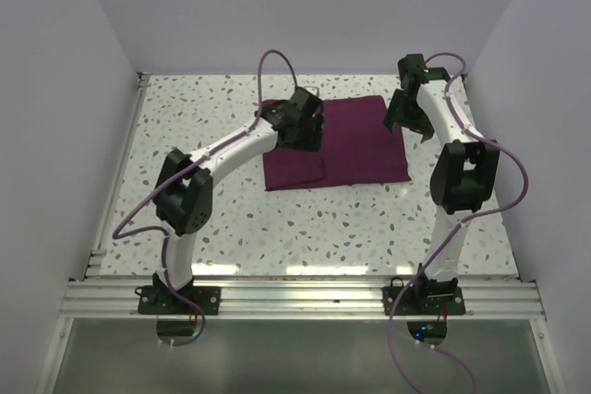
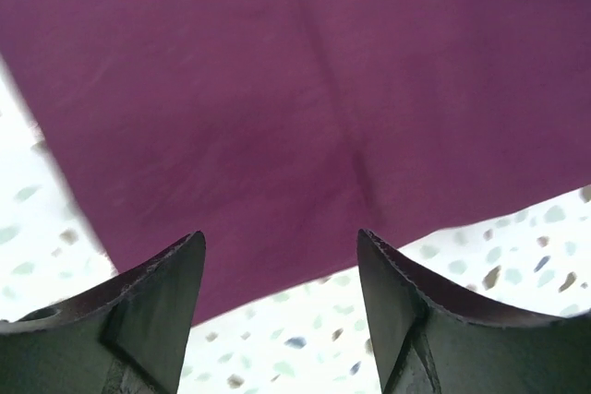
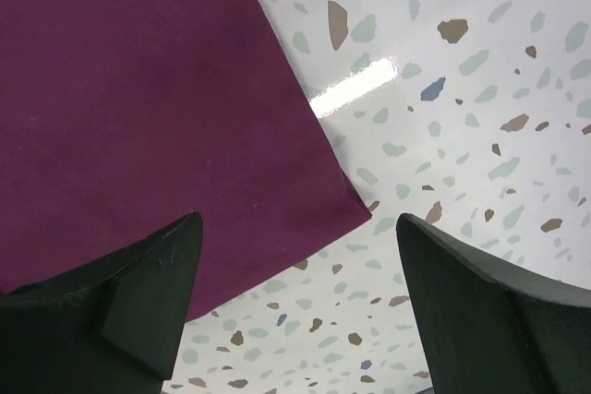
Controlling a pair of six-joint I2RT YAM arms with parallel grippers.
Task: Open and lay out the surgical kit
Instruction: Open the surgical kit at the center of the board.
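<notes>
Folded cloth wrap [image 1: 346, 140], dark magenta-purple, lies flat on the speckled table [image 1: 277, 237], at the far middle between the two arms. No tray, scissors or tweezers are visible; can't tell if they sit inside the folds.

Left gripper [image 2: 282, 246] hangs over the wrap's left part, jaws apart, nothing between them, cloth and near edge showing below. Right gripper [image 3: 300, 228] hovers at the wrap's right near corner [image 3: 355, 200], jaws spread wide, empty, one finger over cloth and the other over bare table.

Handling, as a judgement: thin, soft, limp fabric, light, lying in layers. It will drape and sag when lifted and may drag the layers under it. Not fragile. The tabletop looks glossy, so the whole bundle could slide if pulled sideways.

Best hold: pinch a free corner or the top flap's edge, top layer only. The fold line [image 2: 323, 71] in the left wrist view and the overlapping flap [image 1: 295, 173] at the near left look like candidates. Peel outward and low.
</notes>
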